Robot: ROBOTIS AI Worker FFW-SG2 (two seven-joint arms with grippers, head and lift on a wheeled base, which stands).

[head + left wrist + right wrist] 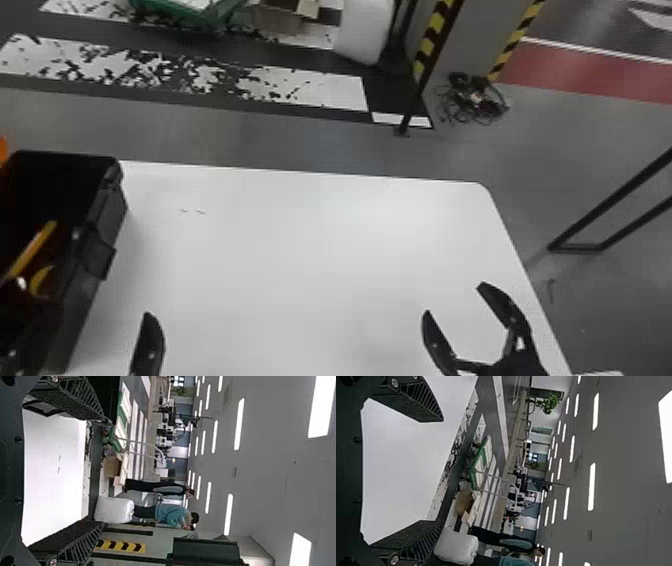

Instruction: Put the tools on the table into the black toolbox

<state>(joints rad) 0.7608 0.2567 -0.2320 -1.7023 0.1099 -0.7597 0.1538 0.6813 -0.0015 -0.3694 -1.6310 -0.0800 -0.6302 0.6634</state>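
Note:
The black toolbox [102, 220] stands at the table's left side in the head view, its top uncovered. Inside it lie a yellow-orange handle [34, 249] and a curved yellow piece [41, 279]. My left gripper [84, 300] is open at its near end, one finger over the white table beside the box, the other dark against the box. My right gripper [455, 298] is open above the table's right part, nothing between its fingers. In the left wrist view, the left gripper [102, 472] has spread fingers; in the right wrist view, so does the right gripper [438, 471].
The white table [300, 240] has two small dark marks near its far left. An orange object [3, 150] shows at the left edge beside the toolbox. Beyond the table are a striped post [433, 40], a cable pile [472, 99] and a black metal frame [610, 200] at right.

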